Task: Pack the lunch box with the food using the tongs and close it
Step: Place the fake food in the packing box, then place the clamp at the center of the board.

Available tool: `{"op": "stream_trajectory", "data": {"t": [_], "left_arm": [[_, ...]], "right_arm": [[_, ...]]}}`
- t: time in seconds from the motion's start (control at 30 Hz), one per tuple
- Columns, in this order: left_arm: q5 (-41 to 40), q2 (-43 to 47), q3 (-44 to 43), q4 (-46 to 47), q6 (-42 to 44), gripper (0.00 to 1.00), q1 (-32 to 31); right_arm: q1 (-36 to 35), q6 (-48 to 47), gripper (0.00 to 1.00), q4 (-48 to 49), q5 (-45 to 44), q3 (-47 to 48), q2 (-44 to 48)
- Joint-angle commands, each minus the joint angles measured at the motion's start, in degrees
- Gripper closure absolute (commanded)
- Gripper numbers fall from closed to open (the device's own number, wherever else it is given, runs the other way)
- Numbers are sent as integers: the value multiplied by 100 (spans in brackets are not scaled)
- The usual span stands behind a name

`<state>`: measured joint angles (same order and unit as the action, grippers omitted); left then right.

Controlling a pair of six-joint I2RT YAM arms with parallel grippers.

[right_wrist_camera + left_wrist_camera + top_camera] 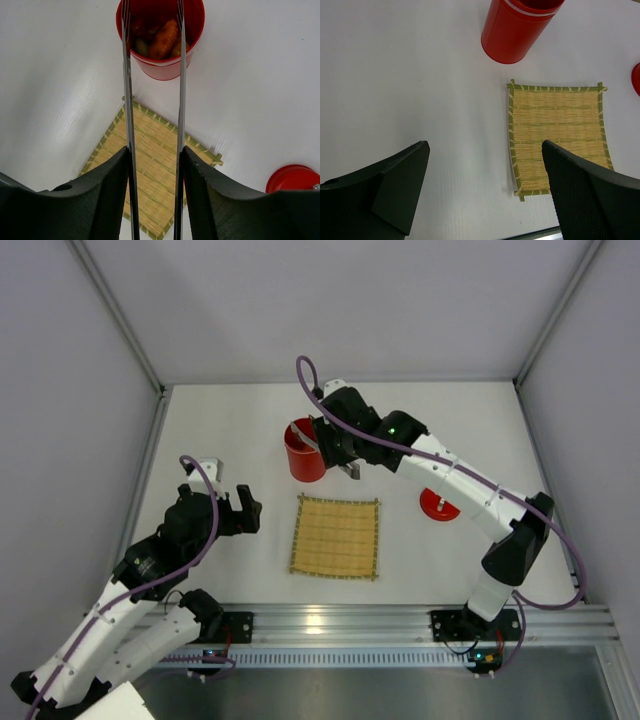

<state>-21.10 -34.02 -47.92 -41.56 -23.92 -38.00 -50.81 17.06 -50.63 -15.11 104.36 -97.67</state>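
Note:
The red lunch box point(303, 462) stands open behind the bamboo mat. In the right wrist view I see orange and dark food pieces point(162, 39) inside the lunch box point(161, 69). My right gripper point(155, 150) is shut on the tongs point(129, 100), one slim silver arm against each finger. The arms stand apart and their tips reach into the box's mouth. In the top view my right gripper point(337, 452) hangs just right of the box. My left gripper point(238, 508) hovers open and holds nothing, left of the mat; in its own view the gripper point(485, 145) shows white table and part of the mat between its fingers.
The bamboo mat point(336, 537) lies bare in the middle, with no food on it. The red lid point(439, 505) rests on the table to the mat's right, also seen as the lid point(292, 179) in the right wrist view. White walls enclose the table on three sides.

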Motion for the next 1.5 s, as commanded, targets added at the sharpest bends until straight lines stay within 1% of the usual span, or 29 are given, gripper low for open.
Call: {"op": "stream_trajectory", "data": {"t": [0.0,0.07,0.13,0.17,0.27,0.3,0.4,0.5,0.63,0.7,0.83,0.9,0.97,1.13,1.2,1.47], "left_arm": [[-87,-26,37,139,-34,1,-32],[-87,-26,37,148,-25,1,-32],[-87,-8,29,148,-33,1,-41],[-87,1,37,148,-34,1,-41],[-78,9,37,157,-25,1,-41],[-69,9,37,157,-25,1,-41],[-61,27,37,157,-25,1,-41],[-61,9,46,157,-25,1,-41],[-61,9,37,157,-25,1,-41],[-61,9,46,157,-25,1,-41],[-96,18,37,148,-33,1,-50],[-105,36,37,131,-34,1,-59],[-113,36,37,139,-42,1,-67],[-96,-17,46,148,-25,1,-67],[-96,-26,37,148,-33,1,-76],[-122,-34,37,139,-42,1,-76]], "right_arm": [[167,-97,56,212,-175,313,186],[342,-54,57,176,-264,253,414],[790,8,57,264,-106,95,634],[1122,34,57,334,-27,-72,835],[1590,113,57,509,35,-502,1065],[1879,131,57,589,131,-634,1083],[2328,263,57,922,298,-1101,1057],[2592,394,57,1247,412,-1304,777],[2804,526,57,1416,457,-1067,170],[2865,535,56,1442,422,-777,-216],[3006,535,56,1328,325,-277,-936],[3085,535,55,1302,351,-214,-1113],[3121,553,55,1293,360,-240,-1289],[3138,465,48,1319,299,-477,-1571],[3147,456,42,1354,290,-635,-1632],[3147,465,38,1416,263,-978,-1975]]}}
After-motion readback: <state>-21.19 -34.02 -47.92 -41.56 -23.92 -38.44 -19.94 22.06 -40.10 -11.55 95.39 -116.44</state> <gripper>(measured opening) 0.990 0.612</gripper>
